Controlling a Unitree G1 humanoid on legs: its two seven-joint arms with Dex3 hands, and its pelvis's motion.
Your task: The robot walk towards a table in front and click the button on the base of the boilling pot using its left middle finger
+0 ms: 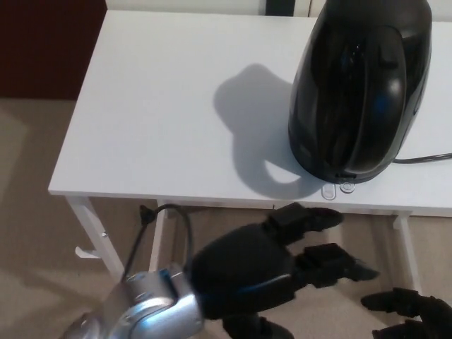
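A glossy black boiling pot (360, 88) stands on the right part of the white table (162, 113), its cord leaving to the right. Two small clear buttons (337, 189) show on its base at the table's front edge. My left hand (272, 265) is raised in front of the table edge, open, fingers spread and pointing right. Its upper fingertip (326, 218) sits just below and left of the buttons, not touching them. My right hand (413, 311) shows at the bottom right corner, low over the floor, too little visible to judge.
White table legs (95, 236) stand over beige carpet (28, 233). A dark red-brown panel (46, 46) is at the far left. The pot's shadow falls on the table's middle. A black cable (166, 219) loops from my left wrist.
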